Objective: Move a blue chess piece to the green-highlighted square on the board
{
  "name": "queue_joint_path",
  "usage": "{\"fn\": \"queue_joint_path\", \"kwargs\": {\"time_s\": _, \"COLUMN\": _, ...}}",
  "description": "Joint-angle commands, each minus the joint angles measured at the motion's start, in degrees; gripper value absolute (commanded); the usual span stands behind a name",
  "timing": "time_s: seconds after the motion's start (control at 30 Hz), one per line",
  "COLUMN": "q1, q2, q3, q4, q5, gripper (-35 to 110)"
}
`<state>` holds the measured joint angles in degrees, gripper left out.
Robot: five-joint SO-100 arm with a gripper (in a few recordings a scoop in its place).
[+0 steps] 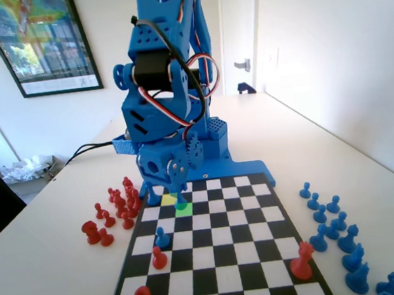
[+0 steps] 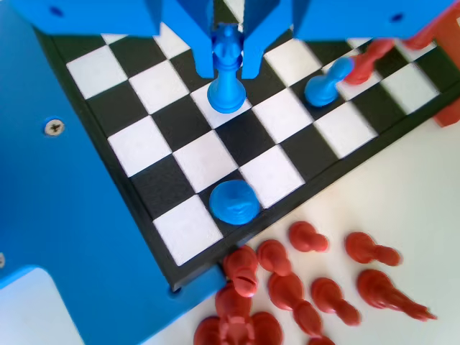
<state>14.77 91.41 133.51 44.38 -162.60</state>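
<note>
Gripper (image 2: 228,61): jaws closed on the blue chess piece (image 2: 227,83), so we are holding it; we release only once its base rests flat on the green-highlighted square (image 1: 183,207).

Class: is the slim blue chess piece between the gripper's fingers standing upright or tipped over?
Upright. In the wrist view the blue chess piece is held upright between the fingers.
</note>
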Motion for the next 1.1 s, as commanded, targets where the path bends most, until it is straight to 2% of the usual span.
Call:
{"fn": "queue_joint_path", "kwargs": {"time_s": 0.0, "q1": 0.7, "q2": 1.05, "q3": 0.62, "q4": -0.35, "q5": -1.23, "gripper": 1}}
{"fn": "queue_joint_path", "kwargs": {"time_s": 0.87, "q1": 0.97, "q2": 0.62, "q3": 1.23, "q4": -2.37, "q5": -1.85, "gripper": 9}}
{"fn": "queue_joint_path", "kwargs": {"time_s": 1.07, "q1": 1.49, "q2": 0.79, "q3": -2.29, "q4": 2.64, "q5": -3.16, "gripper": 10}}
